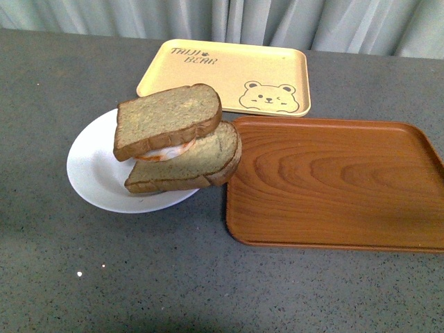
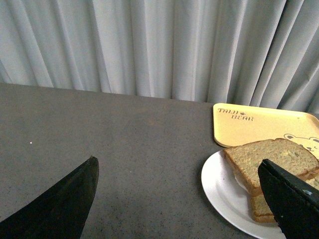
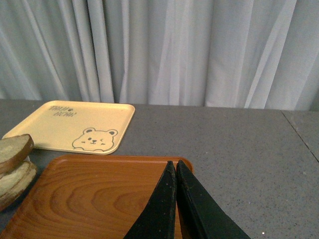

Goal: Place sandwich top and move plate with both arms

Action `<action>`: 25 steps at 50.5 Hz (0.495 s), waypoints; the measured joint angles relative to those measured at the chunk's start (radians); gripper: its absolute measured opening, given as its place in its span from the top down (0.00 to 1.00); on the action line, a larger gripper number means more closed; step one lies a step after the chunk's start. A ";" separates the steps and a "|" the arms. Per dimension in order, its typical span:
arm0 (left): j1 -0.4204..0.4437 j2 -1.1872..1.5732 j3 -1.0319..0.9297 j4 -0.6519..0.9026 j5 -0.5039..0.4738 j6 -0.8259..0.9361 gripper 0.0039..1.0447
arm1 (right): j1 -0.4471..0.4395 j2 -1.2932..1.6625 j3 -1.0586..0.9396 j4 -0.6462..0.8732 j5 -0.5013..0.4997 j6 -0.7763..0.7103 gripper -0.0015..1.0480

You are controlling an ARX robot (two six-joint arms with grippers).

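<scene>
Sandwich top (image 1: 168, 119) lies tilted on egg slice (image 1: 201, 163) on plate (image 1: 94, 170), so placing looks done; left hand (image 2: 178, 163) open near plate for its rim, right hand (image 3: 174, 163) closed, empty.

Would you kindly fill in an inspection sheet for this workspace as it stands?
Surface: grey speckled table, no spills seen.
Job's things: sandwich top rests askew on the egg and lower slice, on the white plate.
Clutter: yellow bear tray behind the plate; wooden tray to its right.
Grippers: left pincer open, holding nothing; right pincer shut, holding nothing.
Cables: nothing seen.
Surroundings: pale curtain behind the table.
</scene>
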 joint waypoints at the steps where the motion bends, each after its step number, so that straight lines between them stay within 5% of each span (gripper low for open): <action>1: 0.000 0.000 0.000 0.000 0.000 0.000 0.08 | 0.000 -0.007 0.000 -0.007 0.000 0.000 0.98; 10: 0.000 0.000 0.000 0.000 0.000 0.000 0.08 | 0.000 -0.154 0.000 -0.180 -0.001 0.000 0.98; 25: 0.000 0.000 0.000 0.000 0.000 0.000 0.08 | 0.000 -0.185 0.000 -0.191 -0.002 -0.001 0.94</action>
